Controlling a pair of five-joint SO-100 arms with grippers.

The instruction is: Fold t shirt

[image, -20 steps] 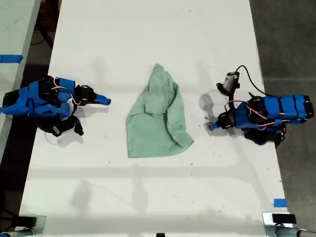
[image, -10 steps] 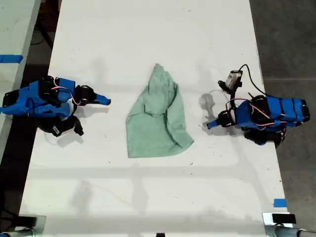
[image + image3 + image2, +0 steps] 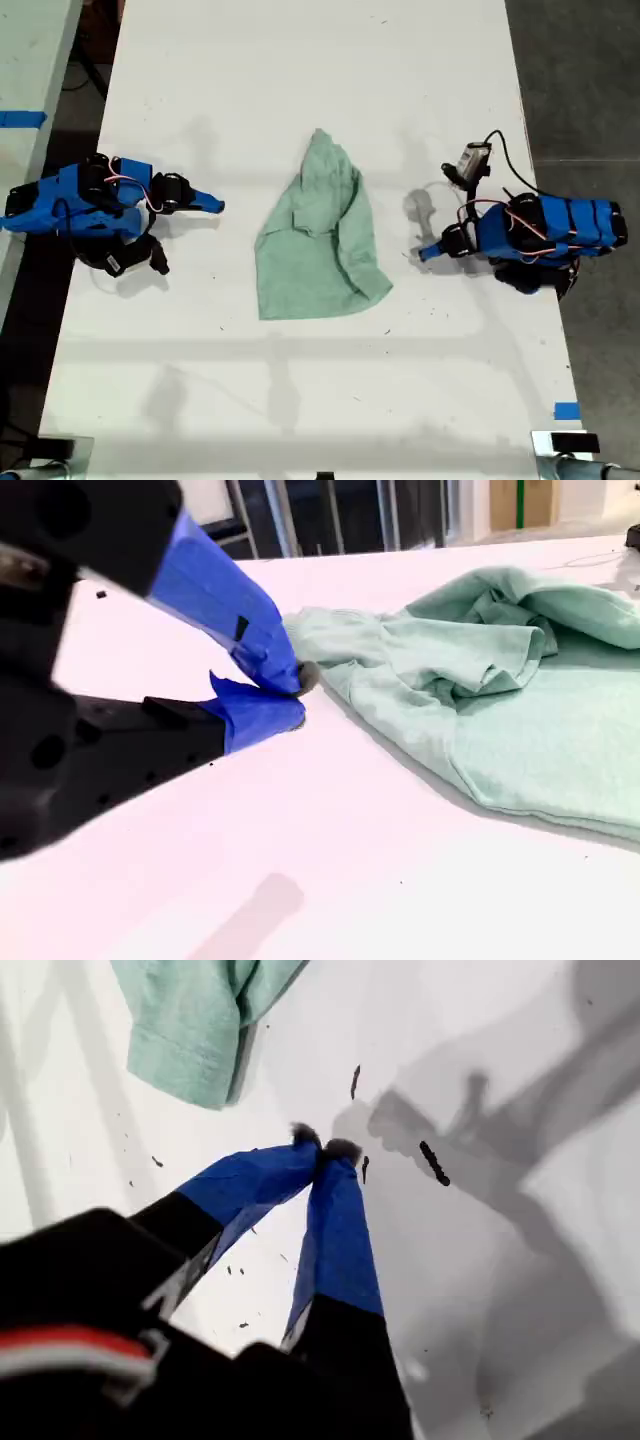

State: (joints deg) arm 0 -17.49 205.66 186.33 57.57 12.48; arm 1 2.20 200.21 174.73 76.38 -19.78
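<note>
While closed and empty, both hands flank the t shirt [image 3: 318, 232].

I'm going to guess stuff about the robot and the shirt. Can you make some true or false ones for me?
1. The t shirt lies on the white table between the two arms. True.
2. My first gripper is holding the t shirt. False: its jaws are shut on nothing, and the cloth lies apart from them.
3. The t shirt is bright red. False: it is pale mint green.
4. The pointy end of the t shirt aims at the exterior view's top. True.
5. My second gripper is lifting the t shirt off the table. False: it sits beside the cloth, which lies wrinkled on the table.
</note>
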